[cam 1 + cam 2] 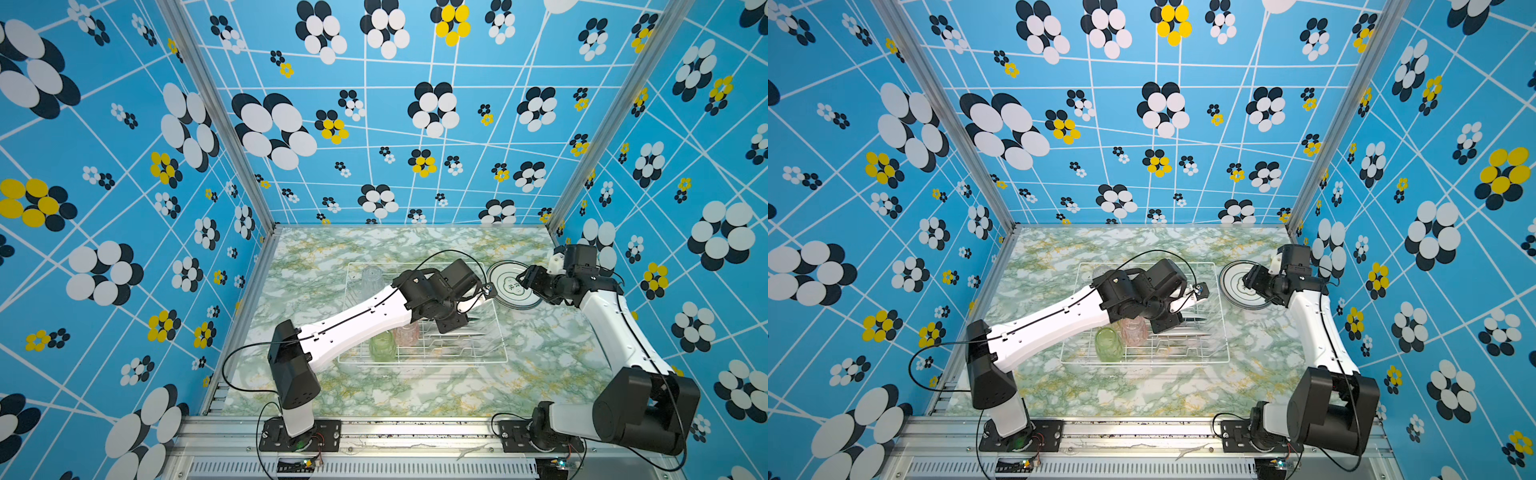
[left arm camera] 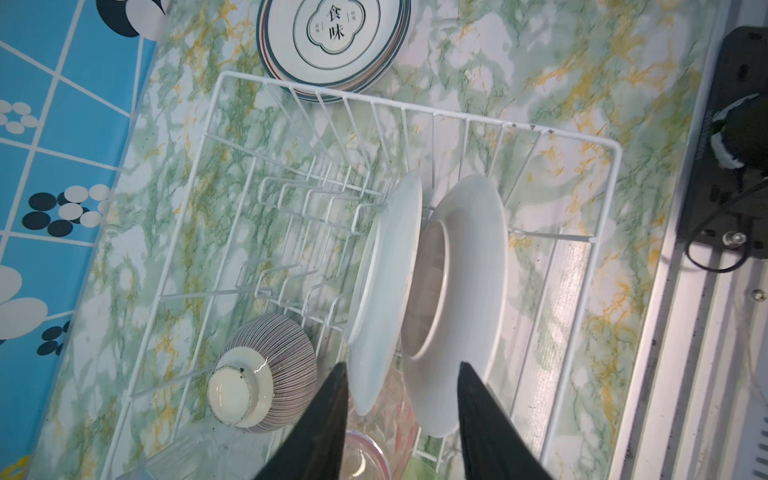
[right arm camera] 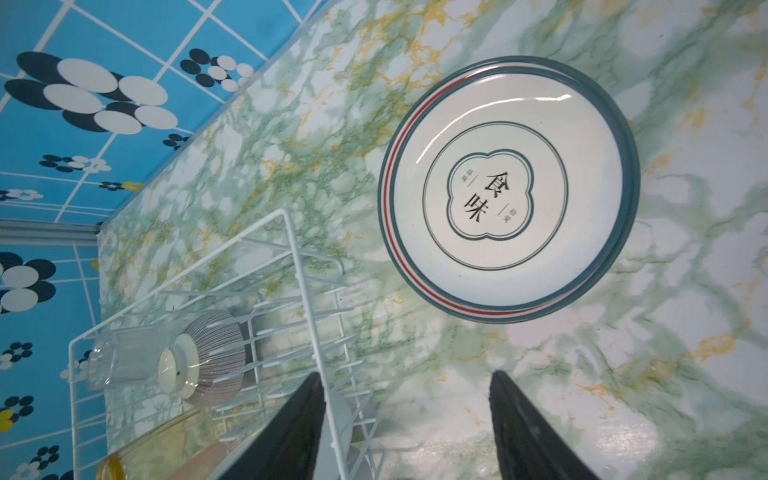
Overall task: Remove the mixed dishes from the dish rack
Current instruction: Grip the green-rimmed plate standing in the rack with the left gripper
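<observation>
The left end effector (image 2: 401, 368) sits open above two racked plates (image 2: 386, 270). The right end effector (image 3: 406, 374) hangs wide and empty.

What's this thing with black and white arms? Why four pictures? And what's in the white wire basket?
It's a robot with two arms, a left arm and a right arm, fixed to a metal rail along a marbled table. Two pictures look down from above, side by side. The other two come from a small camera on each wrist, so black fingers poke in. The basket is a dish rack. Inside are an upside-down striped bowl, a green tumbler, a pink tumbler, a clear tumbler and two white plates standing on edge. The left gripper is open above those plates. The right gripper is open and holds nothing; near it a stack of printed plates lies on the table beside the rack.
</observation>
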You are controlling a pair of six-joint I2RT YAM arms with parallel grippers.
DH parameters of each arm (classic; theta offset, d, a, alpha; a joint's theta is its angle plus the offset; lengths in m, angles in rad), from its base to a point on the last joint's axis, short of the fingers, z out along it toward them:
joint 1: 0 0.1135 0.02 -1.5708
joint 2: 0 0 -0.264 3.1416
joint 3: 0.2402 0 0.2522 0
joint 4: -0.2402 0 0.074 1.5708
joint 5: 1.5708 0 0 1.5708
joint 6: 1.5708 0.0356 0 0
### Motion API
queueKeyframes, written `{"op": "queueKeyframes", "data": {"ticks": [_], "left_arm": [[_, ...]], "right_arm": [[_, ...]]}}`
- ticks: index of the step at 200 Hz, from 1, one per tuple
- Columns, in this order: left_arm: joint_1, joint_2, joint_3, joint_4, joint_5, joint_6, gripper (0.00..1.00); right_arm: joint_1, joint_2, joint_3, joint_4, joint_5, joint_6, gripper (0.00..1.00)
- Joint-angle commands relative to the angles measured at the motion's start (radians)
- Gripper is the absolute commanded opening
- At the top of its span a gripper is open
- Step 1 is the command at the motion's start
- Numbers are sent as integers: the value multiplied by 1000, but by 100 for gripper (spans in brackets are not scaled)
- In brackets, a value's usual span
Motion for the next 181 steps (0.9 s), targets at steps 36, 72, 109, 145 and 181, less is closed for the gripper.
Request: {"op": "queueKeyframes", "data": {"ticks": [36, 72, 109, 145, 181], "left_arm": [[15, 87, 86, -79, -78, 53, 44], [16, 128, 113, -119, -61, 69, 44], [16, 133, 113, -135, -47, 75, 44], [16, 124, 110, -112, -47, 84, 45], [17, 154, 131, -131, -33, 98, 37]], "right_arm": [[10, -91, 5, -85, 11, -23, 67], [10, -96, 1, -78, 2, -13, 66], [10, -92, 2, -70, 5, -14, 67], [9, -85, -4, -57, 2, -8, 67], [10, -83, -4, -54, 1, -11, 67]]}}
